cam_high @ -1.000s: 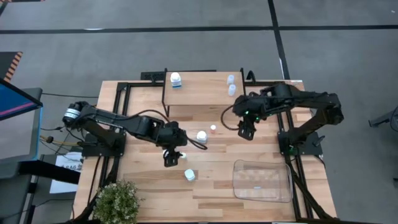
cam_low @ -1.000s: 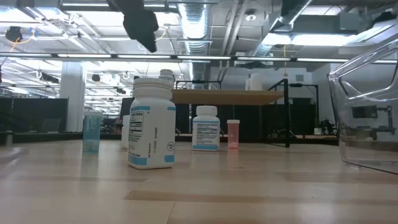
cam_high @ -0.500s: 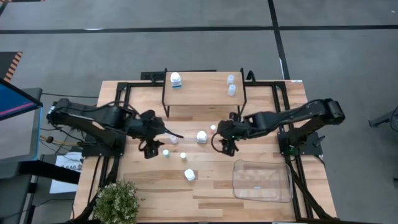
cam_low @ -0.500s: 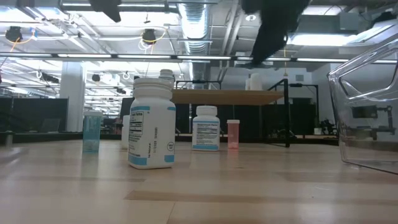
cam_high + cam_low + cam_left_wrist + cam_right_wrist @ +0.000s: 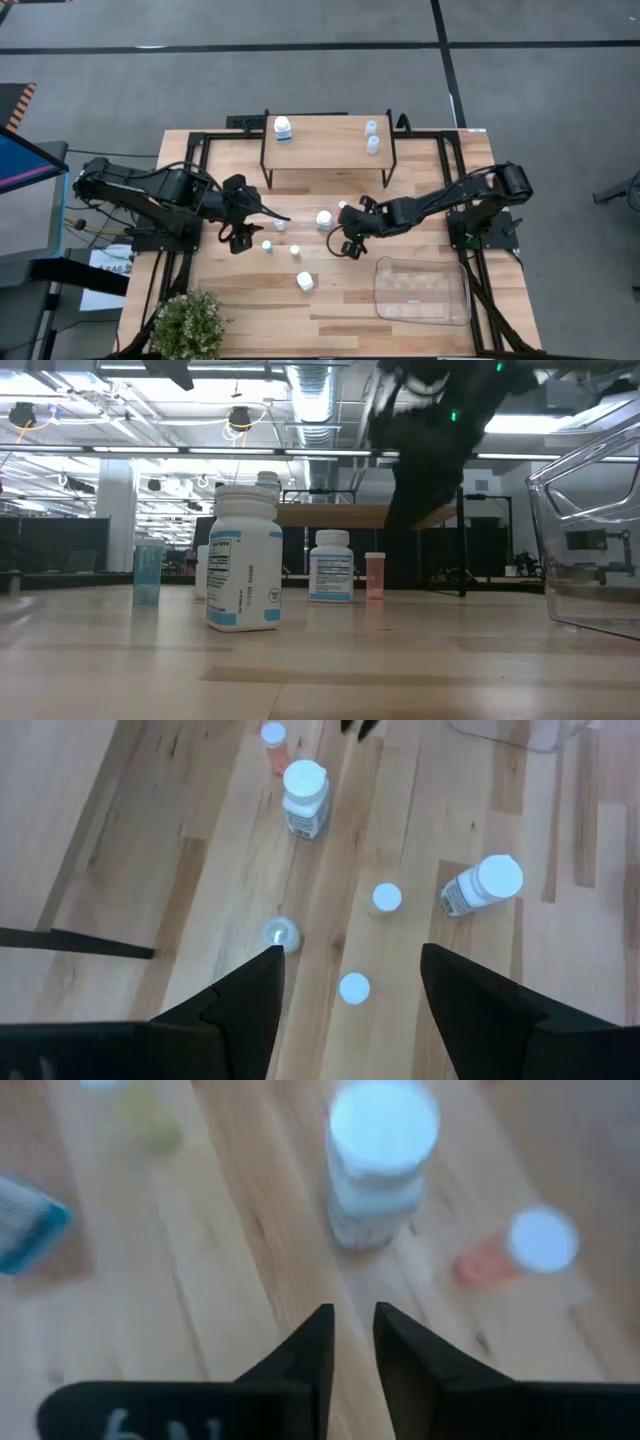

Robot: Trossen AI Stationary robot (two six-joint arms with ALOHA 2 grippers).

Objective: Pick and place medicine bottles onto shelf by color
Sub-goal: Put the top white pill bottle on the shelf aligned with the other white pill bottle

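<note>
The right gripper [image 5: 349, 245] hung low over the table with its fingers [image 5: 308, 1355] nearly together and nothing between them, a narrow gap showing. Just ahead of the fingertips stood a white medicine bottle [image 5: 383, 1162], and beside that a small orange bottle [image 5: 520, 1250] with a pale cap. The left gripper [image 5: 350, 995] was partly open and empty above the table; past its fingers stood three small pale-capped bottles [image 5: 386, 899], with a white bottle lying on its side [image 5: 482, 886] near them. Three more bottles [image 5: 283, 127] stood on the shelf [image 5: 325, 150], well beyond both grippers.
</note>
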